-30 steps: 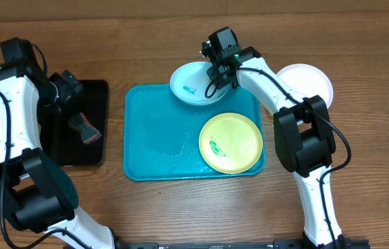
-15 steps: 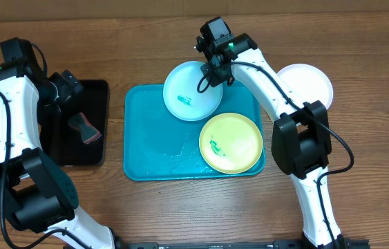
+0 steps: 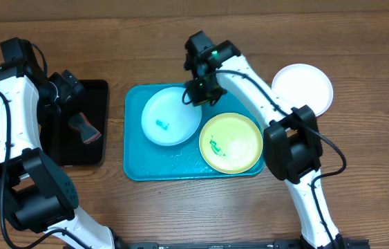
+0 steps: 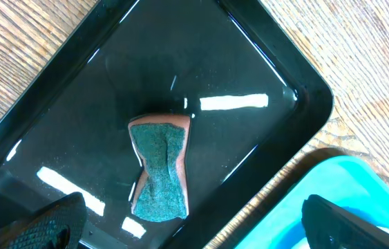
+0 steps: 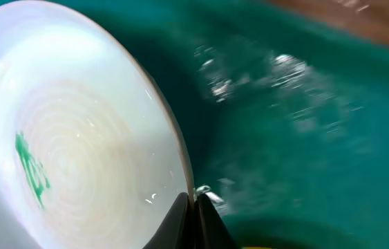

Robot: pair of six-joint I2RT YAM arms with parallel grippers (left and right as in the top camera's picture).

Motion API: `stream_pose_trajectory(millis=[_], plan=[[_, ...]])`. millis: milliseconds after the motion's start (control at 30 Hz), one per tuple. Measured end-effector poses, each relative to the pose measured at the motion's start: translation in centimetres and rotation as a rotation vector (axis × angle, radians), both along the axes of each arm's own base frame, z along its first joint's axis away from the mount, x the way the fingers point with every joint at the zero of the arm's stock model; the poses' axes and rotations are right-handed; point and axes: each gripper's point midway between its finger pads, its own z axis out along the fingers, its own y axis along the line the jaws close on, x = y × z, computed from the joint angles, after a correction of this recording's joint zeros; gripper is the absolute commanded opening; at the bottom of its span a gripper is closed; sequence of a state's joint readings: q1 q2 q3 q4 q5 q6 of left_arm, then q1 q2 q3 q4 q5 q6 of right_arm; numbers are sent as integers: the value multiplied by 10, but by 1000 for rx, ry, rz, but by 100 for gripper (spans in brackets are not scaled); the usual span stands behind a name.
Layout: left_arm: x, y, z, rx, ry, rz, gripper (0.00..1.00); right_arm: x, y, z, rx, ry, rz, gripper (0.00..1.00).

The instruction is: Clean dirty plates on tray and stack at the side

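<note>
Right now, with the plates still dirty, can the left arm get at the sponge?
Probably yes: the left gripper hangs open above the sponge in the black tray, with nothing covering it.

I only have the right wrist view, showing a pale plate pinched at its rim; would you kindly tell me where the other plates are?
Observer: The yellow-green plate lies on the turquoise tray, beside the cyan plate that your right pincer grips.
Operator: Thank you; and the third?
Observer: The white plate sits on the table, off the tray on its right side.
Operator: And what about the other arm?
Observer: The left pincer hangs open over a sponge in the black tray.
</note>
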State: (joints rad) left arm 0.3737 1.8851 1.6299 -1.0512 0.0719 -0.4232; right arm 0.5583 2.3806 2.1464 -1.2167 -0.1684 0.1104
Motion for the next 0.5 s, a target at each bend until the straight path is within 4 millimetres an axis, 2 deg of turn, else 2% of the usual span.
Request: stream_pose_trajectory(millis=[33,67,100,133,200,367,467,500], plan=[[0,0,0,0,0,0,100,-5,6,-1,4,11,-11,4],[0,0,0,0,0,0,100,-8,9,-2,6,17,-17,10],[0,0,0,0,0,0,100,-10,14,-5,8,19,-22,18],[0,0,0,0,0,0,100,-13,17,-9,9,22,-26,33],[0,0,0,0,0,0,100,-19,21,-23,-8,20,-32,37],[0,0,0,0,0,0,100,-25,19,-48,-47,9,-39,37],[0,0,0,0,0,0,100,-18,21,-48,-36,-19,-47,31],[0,0,0,0,0,0,100,-17,22,-48,-32,-23,-51,25]])
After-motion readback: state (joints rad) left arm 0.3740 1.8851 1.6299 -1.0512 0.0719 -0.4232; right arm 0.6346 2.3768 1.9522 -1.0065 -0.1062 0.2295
